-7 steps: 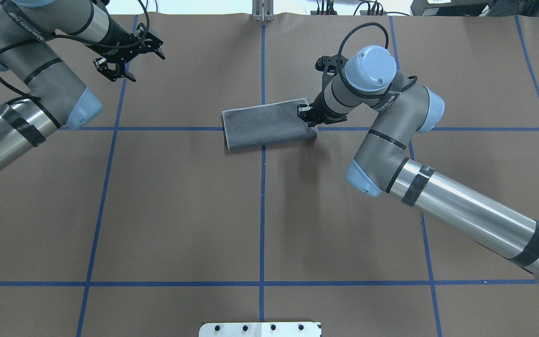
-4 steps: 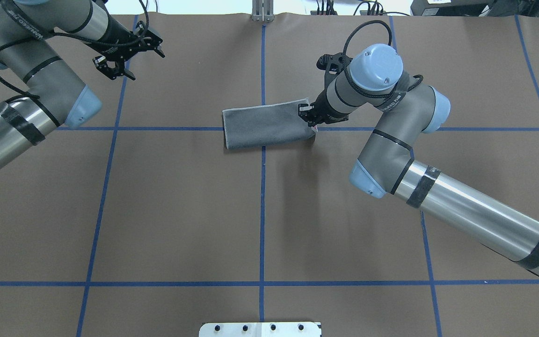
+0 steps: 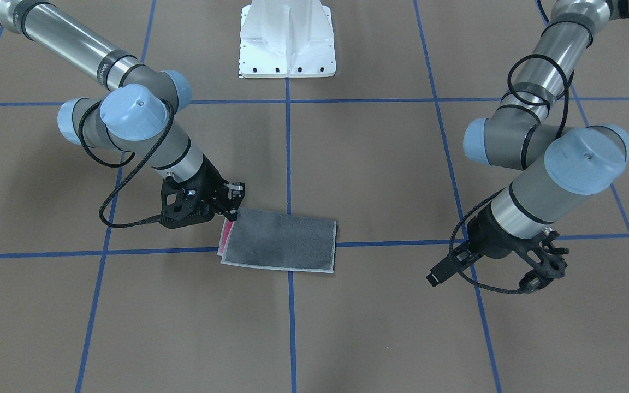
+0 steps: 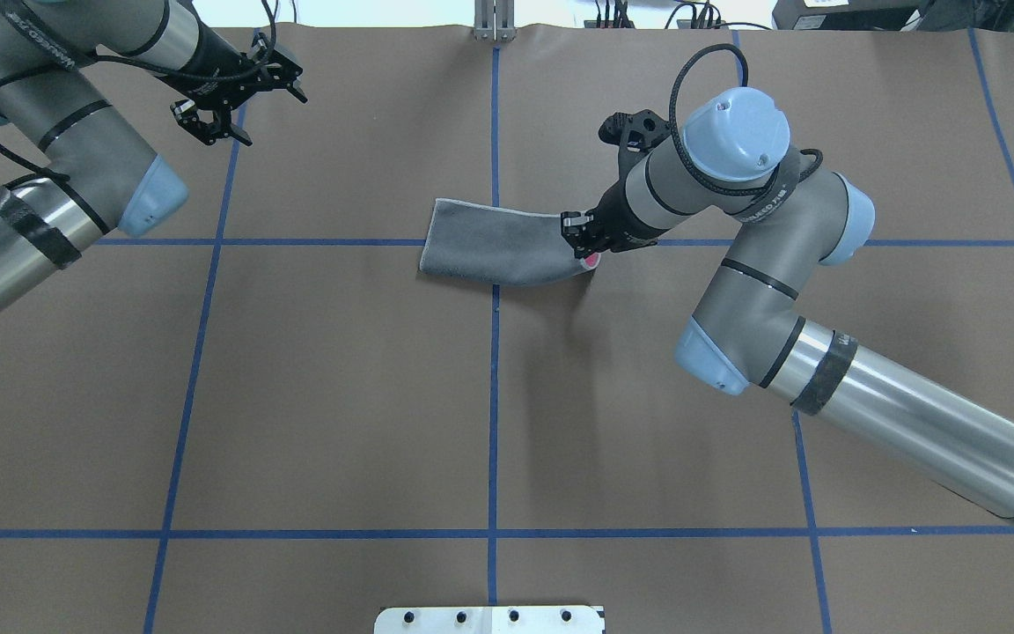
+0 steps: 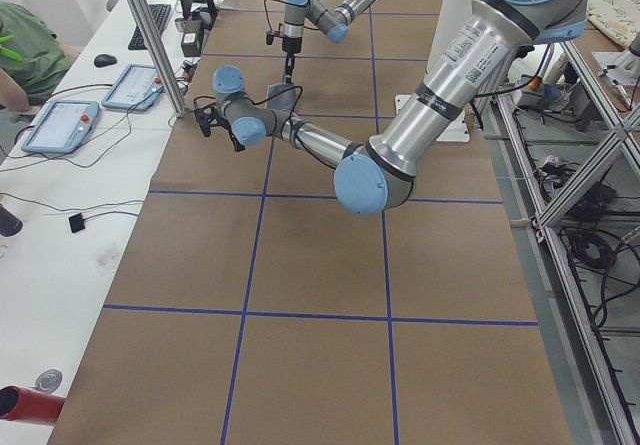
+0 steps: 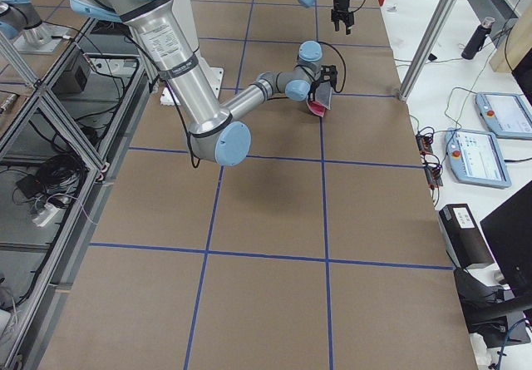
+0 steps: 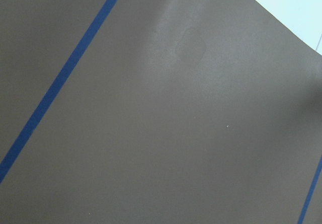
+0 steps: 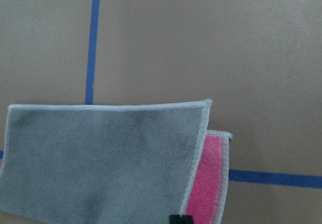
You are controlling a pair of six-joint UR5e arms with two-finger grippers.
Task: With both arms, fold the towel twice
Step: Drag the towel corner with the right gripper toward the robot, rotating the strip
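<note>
The towel (image 4: 485, 251) lies mid-frame on the counter (image 4: 340, 396), folded once into a grey strip. The right claw (image 4: 584, 245) grips its raised right end, pink peeking out; the strip is being turned, not folded again. The left claw (image 4: 260, 110), upper left, hangs released, well apart.

Brown table cover (image 7: 151, 143), diagonal blue tape line (image 7: 60, 78), pale corner top right (image 7: 297, 7)

arms (image 4: 912, 414): silver and grey | joint caps (image 4: 736, 132): light blue | cables (image 4: 681, 72): black
</note>
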